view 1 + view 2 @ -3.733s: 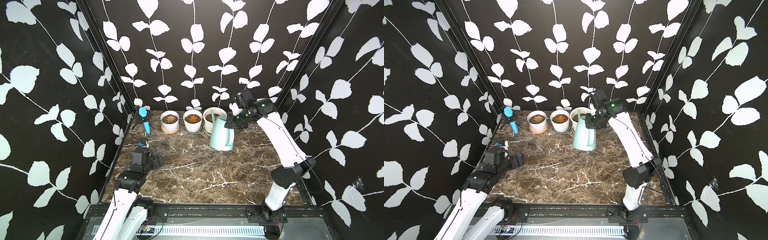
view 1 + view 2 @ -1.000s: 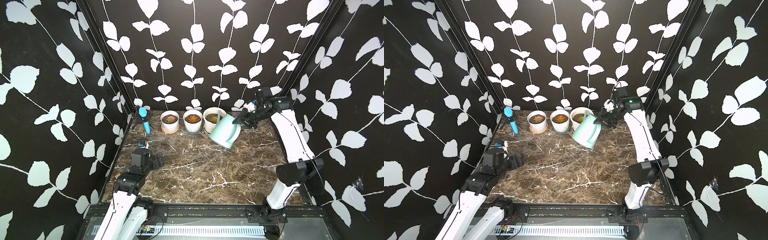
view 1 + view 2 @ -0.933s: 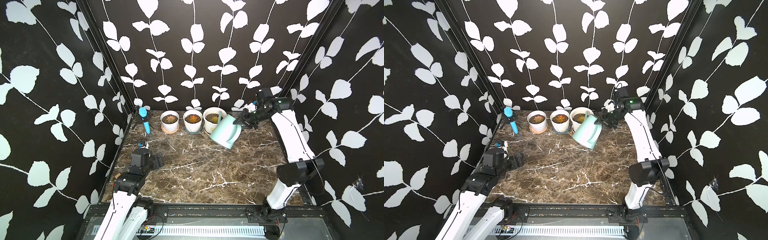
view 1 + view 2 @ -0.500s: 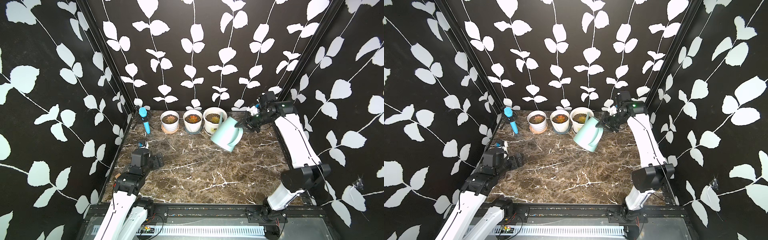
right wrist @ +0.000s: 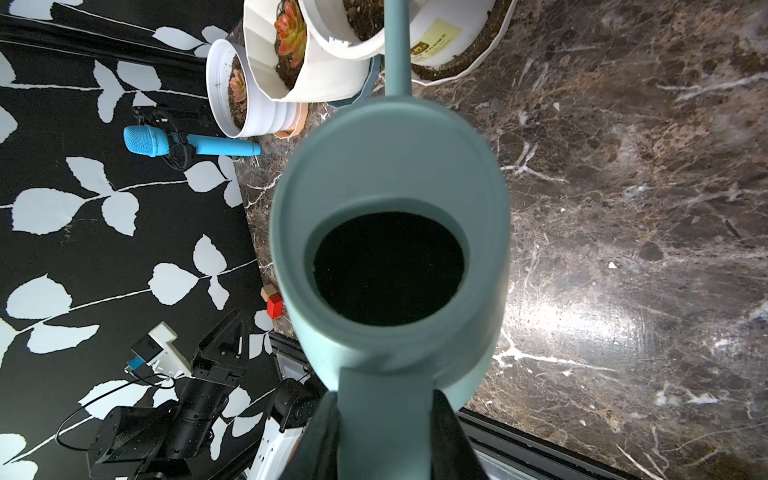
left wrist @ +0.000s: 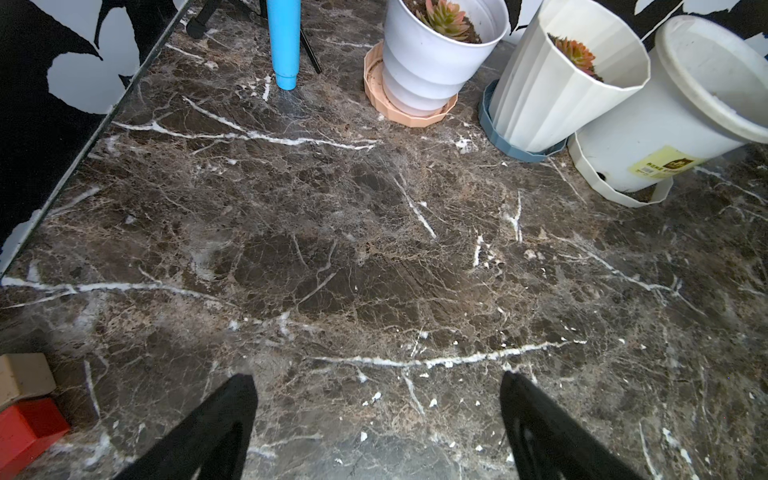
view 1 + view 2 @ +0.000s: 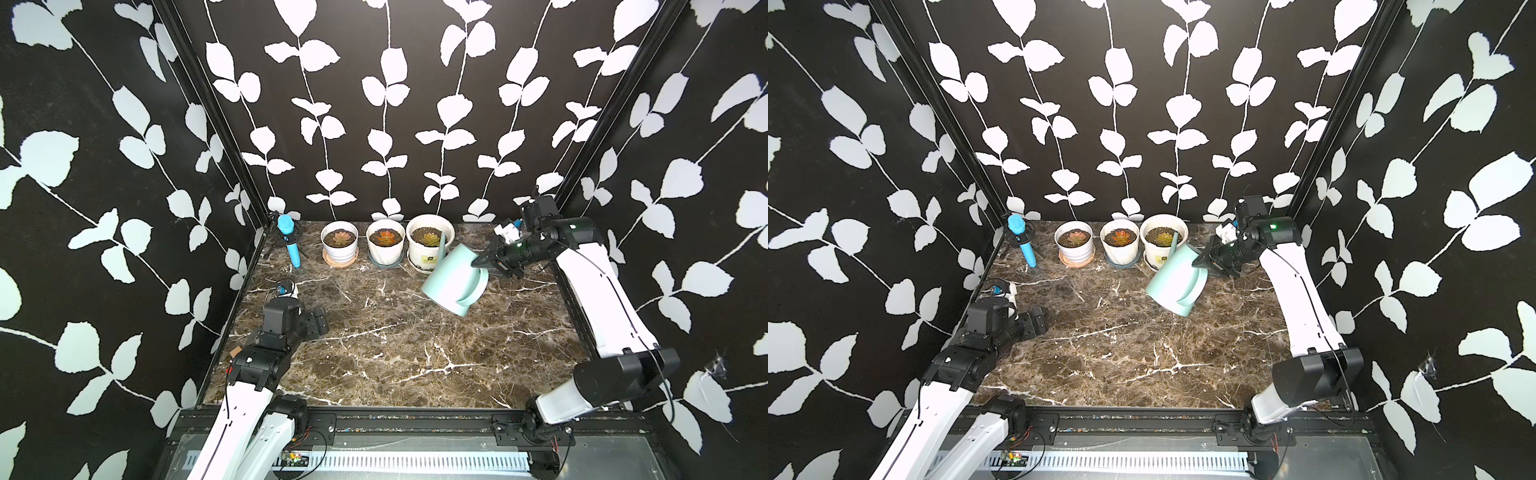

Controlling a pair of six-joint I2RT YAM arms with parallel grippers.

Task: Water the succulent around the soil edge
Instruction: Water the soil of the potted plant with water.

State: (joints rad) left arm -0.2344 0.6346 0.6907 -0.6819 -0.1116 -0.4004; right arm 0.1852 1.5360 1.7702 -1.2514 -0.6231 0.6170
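Succulent [image 7: 429, 238] sits centred in the largest pot [image 7: 420, 254], at the right end of a row of three at the back of the table [image 7: 395, 353]. We see the can [image 7: 455, 279] tilted toward that pot, its spout [image 7: 443, 245] reaching over the right part of the rim, so the tip lies above the soil margin rather than the rosette. Whether water is running cannot be told. The right gripper [image 7: 484, 262] is clamped on the can's handle, on the side away from the pot. The left gripper [image 6: 374, 376] is spread wide and empty, low over bare table near the front left, well apart from the pots. We judge pouring to be starting or imminent. Hazards:

- Excess tilt would throw the stream inward onto the leaves.
- Outward drift would put water on the table.
- A low spout could strike the rim and shove the pot against its neighbour [image 7: 385, 250].
- A loaded can may rotate in the jaws.
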